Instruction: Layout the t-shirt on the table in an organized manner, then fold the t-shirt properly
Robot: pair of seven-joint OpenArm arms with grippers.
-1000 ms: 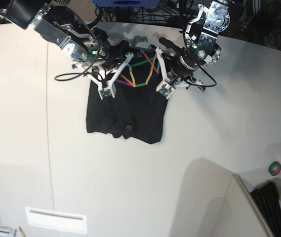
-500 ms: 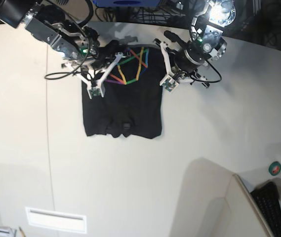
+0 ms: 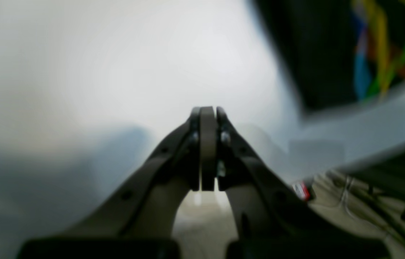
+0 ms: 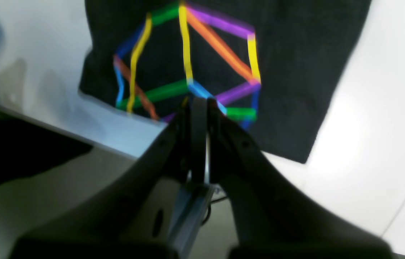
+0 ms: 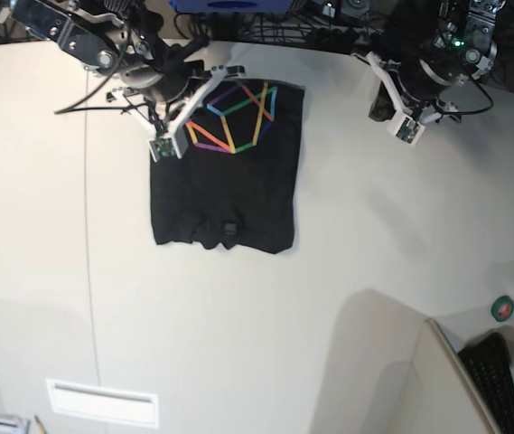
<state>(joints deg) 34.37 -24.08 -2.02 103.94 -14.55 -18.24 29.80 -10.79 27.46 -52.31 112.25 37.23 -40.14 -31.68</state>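
The black t-shirt (image 5: 225,194) lies flat on the off-white table (image 5: 374,235), with its multicoloured line print (image 5: 234,117) facing up at the far end. My right gripper (image 5: 160,147) is shut and empty and hovers at the shirt's left edge. In the right wrist view its tips (image 4: 198,102) hang over the print (image 4: 188,61). My left gripper (image 5: 406,131) is shut and empty over bare table, well to the right of the shirt. In the blurred left wrist view, the gripper (image 3: 207,111) is closed and the shirt (image 3: 324,54) is at the top right.
A thin seam line (image 5: 88,235) runs down the table left of the shirt. A green tape roll (image 5: 502,308) and a black keyboard (image 5: 500,384) sit at the lower right, beside a grey partition (image 5: 392,362). Cables hang past the far edge.
Both grippers have drawn back from the shirt. The left arm has swung off to the far right. The shirt's far part now lies flat with most of the print showing.
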